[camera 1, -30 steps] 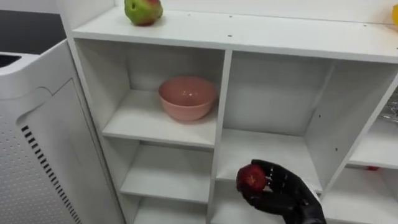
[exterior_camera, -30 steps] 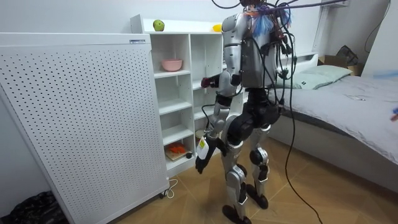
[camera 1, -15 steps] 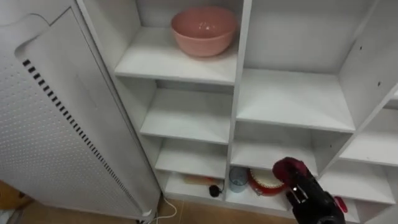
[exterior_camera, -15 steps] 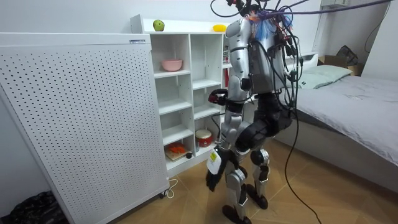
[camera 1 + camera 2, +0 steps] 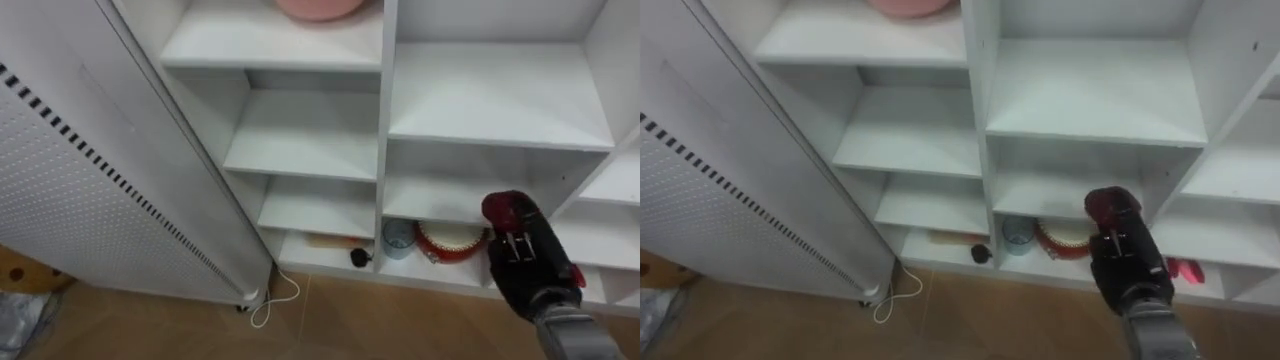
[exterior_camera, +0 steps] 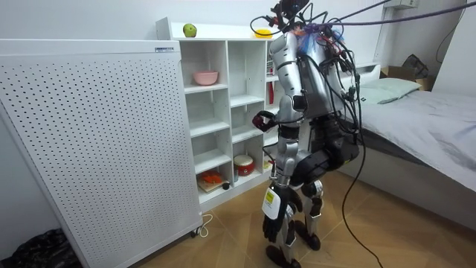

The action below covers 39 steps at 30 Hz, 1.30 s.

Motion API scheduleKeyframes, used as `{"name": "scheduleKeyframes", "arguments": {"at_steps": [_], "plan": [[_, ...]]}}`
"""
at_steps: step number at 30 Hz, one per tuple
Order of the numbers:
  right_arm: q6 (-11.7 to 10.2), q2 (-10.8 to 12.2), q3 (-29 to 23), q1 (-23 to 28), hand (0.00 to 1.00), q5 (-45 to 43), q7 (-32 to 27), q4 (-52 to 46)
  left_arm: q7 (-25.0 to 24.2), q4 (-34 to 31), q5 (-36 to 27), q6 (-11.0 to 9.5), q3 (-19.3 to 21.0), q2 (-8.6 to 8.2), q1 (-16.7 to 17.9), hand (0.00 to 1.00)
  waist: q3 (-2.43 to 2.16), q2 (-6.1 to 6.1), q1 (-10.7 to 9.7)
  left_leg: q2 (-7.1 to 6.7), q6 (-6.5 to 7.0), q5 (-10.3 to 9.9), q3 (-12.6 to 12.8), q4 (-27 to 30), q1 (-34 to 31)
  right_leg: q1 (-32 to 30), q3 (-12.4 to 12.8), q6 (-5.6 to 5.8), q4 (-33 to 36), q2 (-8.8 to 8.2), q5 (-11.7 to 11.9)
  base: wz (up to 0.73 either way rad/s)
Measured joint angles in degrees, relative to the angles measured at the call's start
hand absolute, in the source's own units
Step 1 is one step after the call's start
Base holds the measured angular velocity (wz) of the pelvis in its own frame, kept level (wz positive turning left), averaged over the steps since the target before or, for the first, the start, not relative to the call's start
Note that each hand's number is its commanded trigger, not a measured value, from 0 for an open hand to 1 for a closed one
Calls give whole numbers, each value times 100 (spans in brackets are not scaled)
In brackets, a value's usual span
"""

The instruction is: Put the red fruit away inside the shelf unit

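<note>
I'm seeing the right hand coming in from lower right, fingers curled round the small red round fruit, so it's gripping it. That fruit is sitting in the hand in front of the white open-shelf closet, outside it and not on any shelf. In the eye views it's overlapping the middle compartment just above the bottom one, just beside the round red-rimmed container, which is standing in the bottom one next to a pale blue cup. Up top, the pink bowl is sitting on the upper left shelf. The white perforated panel is standing against the closet's left side. In the room view the robot is standing just in front of the closet. A green apple and a yellow fruit are lying on the closet's top. The left hand is hanging low by the leg; I can't tell how its fingers are set.
</note>
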Motion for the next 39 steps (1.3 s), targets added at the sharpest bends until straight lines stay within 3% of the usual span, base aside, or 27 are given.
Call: {"name": "scheduleKeyframes", "arguments": {"at_steps": [6,10,16,17,18,19,26,29,39], "plan": [[-8,-122,-319,-224,100,101,-189,-3,16,-62,-5,2,-3,14,85,0,-9,15,15,-53,45,-31,-22,91,-36,-11,-65,33,141,-74,-85,10],[-62,-137,-313,-229,100,98,-301,-66,15,-251,-5,3,4,43,282,0,-35,55,20,-126,85,-89,-17,234,-47,-67,-64,53,376,-228,-210,9],[-142,-204,-299,-330,100,80,-319,-339,8,-409,-4,-1,5,150,419,0,-56,88,39,-126,100,-112,1,377,-268,-295,-63,32,596,-289,-253,7],[-143,-218,-299,-334,75,80,-332,-356,6,-409,-5,-1,4,150,429,0,-57,90,40,-125,100,-111,-1,388,-278,-301,-69,28,608,-283,-256,7],[-171,-243,-291,-339,12,75,-374,-362,1,-412,-4,0,3,150,451,0,-60,94,44,-118,100,-112,0,429,-289,-302,-69,18,640,-273,-267,4],[-212,-255,-284,-362,0,75,-430,-362,-1,-428,-6,0,1,150,480,0,-60,94,57,-95,100,-114,18,471,-295,-299,-68,17,652,-266,-276,0],[-375,-334,-238,-508,0,48,-779,-362,-3,-619,-5,-50,0,236,519,0,-62,98,62,-83,102,-144,29,571,-404,-409,-70,-8,762,-317,-287,1],[-406,-335,-91,-510,0,47,-920,-362,2,-643,-9,-51,-118,323,546,0,-63,100,96,-19,95,-174,38,656,-414,-391,-77,-11,754,-261,-287,-9],[-512,-335,-64,-509,0,50,-983,-371,2,-732,-12,-140,-222,374,618,0,-68,108,259,72,84,-239,44,765,-378,-310,-93,-28,742,-183,-284,-3]]}}
